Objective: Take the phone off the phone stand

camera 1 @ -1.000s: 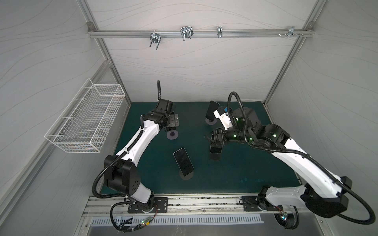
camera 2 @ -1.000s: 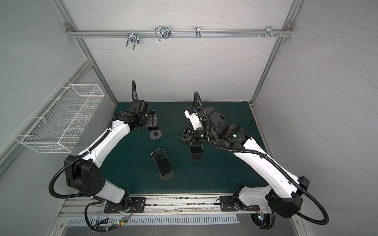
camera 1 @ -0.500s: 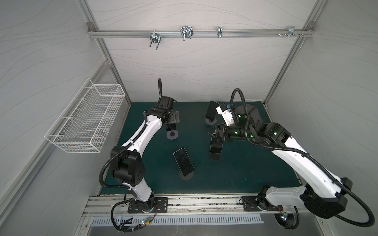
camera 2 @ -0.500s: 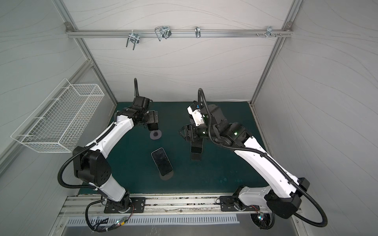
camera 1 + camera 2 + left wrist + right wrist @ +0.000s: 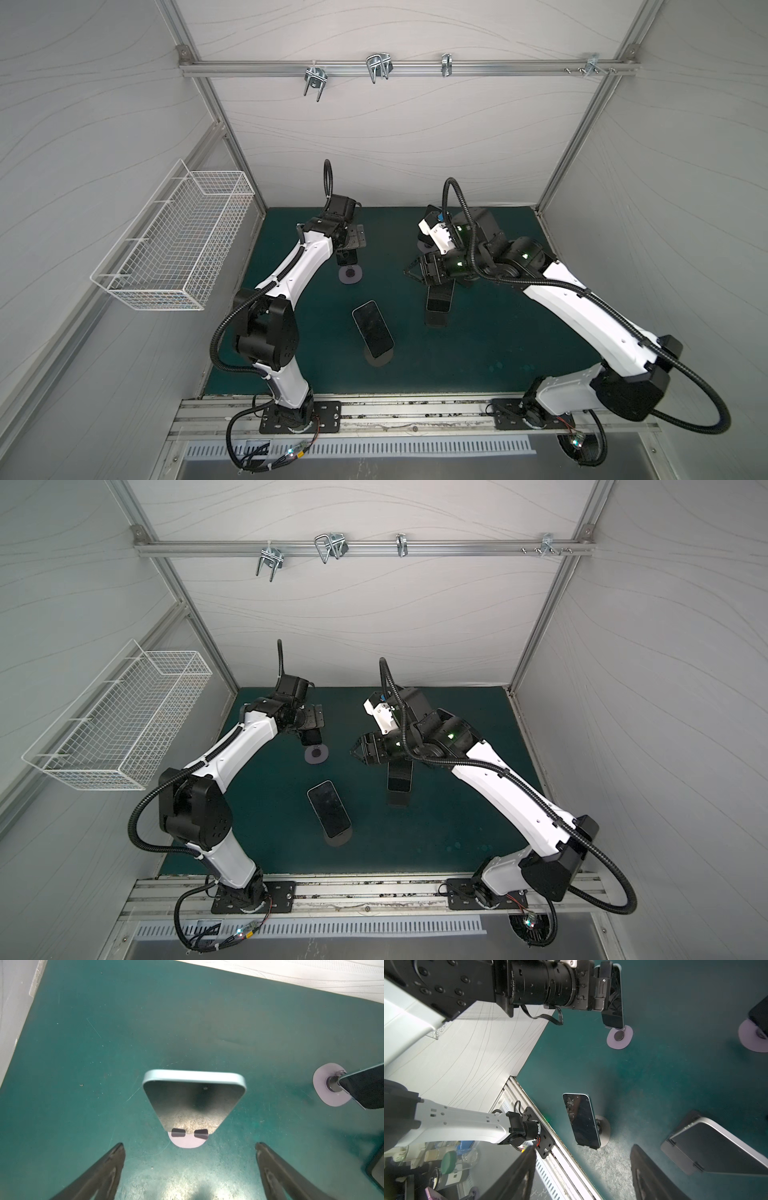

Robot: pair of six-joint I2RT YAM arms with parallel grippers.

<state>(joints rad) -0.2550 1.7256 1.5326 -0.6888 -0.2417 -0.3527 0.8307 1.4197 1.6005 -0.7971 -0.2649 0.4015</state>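
The phone (image 5: pixel 194 1101) leans on its stand (image 5: pixel 351 275) at the back left, untouched. The left gripper (image 5: pixel 189 1145) stays poised over it, spread wide and empty, likely aligning to grasp. The right gripper (image 5: pixel 583 1147), open and empty, has turned aside.

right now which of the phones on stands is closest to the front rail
The dark-screened phone in the middle of the green mat, tilted on its round-based stand; the other phones all stand farther back.
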